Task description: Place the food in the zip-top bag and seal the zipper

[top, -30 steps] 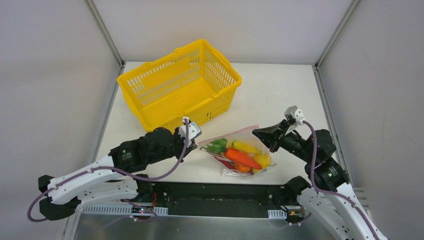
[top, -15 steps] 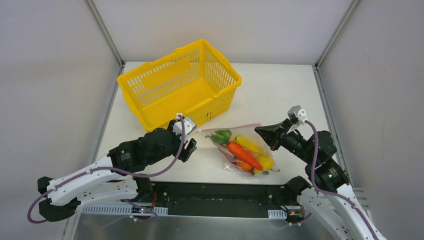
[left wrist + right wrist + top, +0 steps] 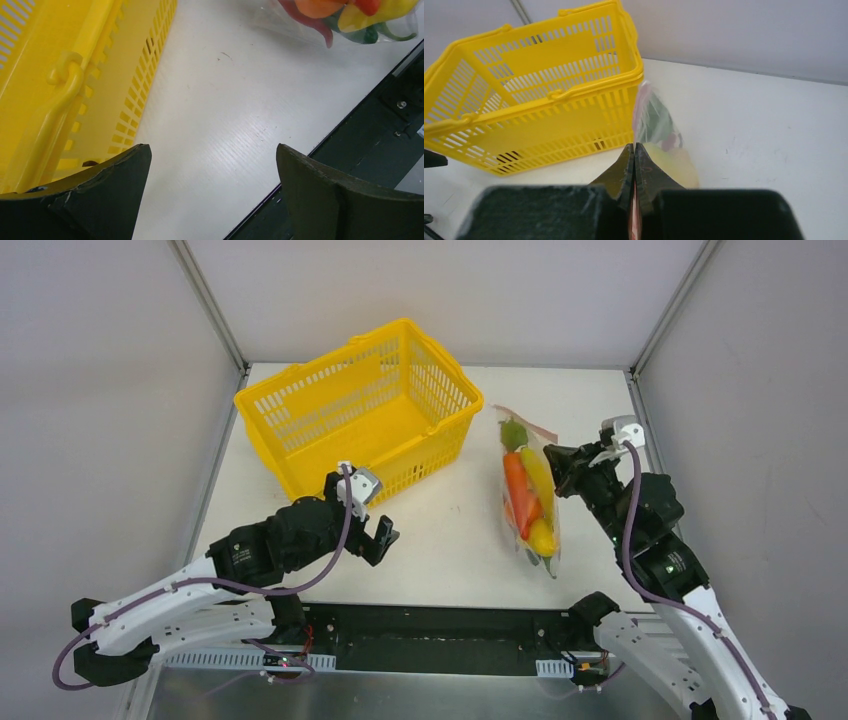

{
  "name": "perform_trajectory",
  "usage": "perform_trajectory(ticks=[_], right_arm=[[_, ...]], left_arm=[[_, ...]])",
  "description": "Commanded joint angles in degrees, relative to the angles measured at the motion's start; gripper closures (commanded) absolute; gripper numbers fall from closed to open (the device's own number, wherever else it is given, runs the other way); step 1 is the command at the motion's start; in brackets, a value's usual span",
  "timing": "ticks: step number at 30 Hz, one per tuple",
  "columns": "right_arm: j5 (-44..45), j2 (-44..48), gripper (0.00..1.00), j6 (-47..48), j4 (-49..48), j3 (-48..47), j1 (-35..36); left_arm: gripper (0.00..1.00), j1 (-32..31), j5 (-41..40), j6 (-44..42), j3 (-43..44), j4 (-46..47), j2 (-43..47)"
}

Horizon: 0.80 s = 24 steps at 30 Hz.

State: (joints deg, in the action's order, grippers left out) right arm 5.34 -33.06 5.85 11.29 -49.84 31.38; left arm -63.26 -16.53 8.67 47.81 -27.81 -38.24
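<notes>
Swinging away from the lower centre of the top view, where it lay between both tools a second ago, the zip-top bag (image 3: 528, 490) is now seen right of centre, stretched from upper to lower over the counter (image 3: 440, 550). The food (image 3: 518, 502) is kept inside it: an orange piece, a yellow one beside it, and green at the upper end. The bag's right edge is clamped by the right tool (image 3: 634, 148), whose fingers are pressed together on the plastic. That arm is bent at the elbow and reaches up-left from the lower right corner. The left tool (image 3: 212, 148) has been released but has hardly moved. Its fingers are spread wide above bare counter, just beside the near corner of the yellow basket (image 3: 330, 410) and well apart from the bag. The left arm is stretched low from the lower left.
</notes>
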Motion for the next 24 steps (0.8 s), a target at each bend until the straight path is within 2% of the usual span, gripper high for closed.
perform_trajectory(ticks=[1,6,8,10,13,18,21,24], right_arm=[[-0.01,-0.73,1.00,6.28,-1.69,-3.14,-0.18],[-19.79,-6.78,1.00,1.21,6.89,-2.08,-0.10],[-30.64,-8.67,0.96,-0.77,5.77,1.02,-0.07],[-37.15,-10.24,0.93,-3.61,2.11,3.97,0.35],[-43.87,-12.39,0.64,-5.28,0.15,5.62,1.40],[-47.67,-9.07,0.30,-7.67,-4.06,7.85,2.00],[-44.59,-4.59,0.25,-8.33,-6.53,10.18,1.99],[-30.94,0.08,0.19,-10.01,-8.17,13.04,2.01]], left_arm=[[0.01,0.51,0.43,2.33,-1.09,3.87,-0.02],[0.01,0.51,-2.09,3.67,-1.45,5.31,-0.17],[0.01,0.51,-2.46,3.89,-1.58,5.93,0.15],[0.01,0.51,-3.05,4.01,-1.67,6.27,0.47],[0.01,0.45,-4.73,4.40,-1.80,6.15,1.23],[0.01,0.51,-6.79,4.99,-3.47,8.20,4.03],[0.01,0.51,-7.64,5.22,-3.78,8.51,5.81],[0.01,0.51,-8.29,5.76,-3.46,8.35,6.24]])
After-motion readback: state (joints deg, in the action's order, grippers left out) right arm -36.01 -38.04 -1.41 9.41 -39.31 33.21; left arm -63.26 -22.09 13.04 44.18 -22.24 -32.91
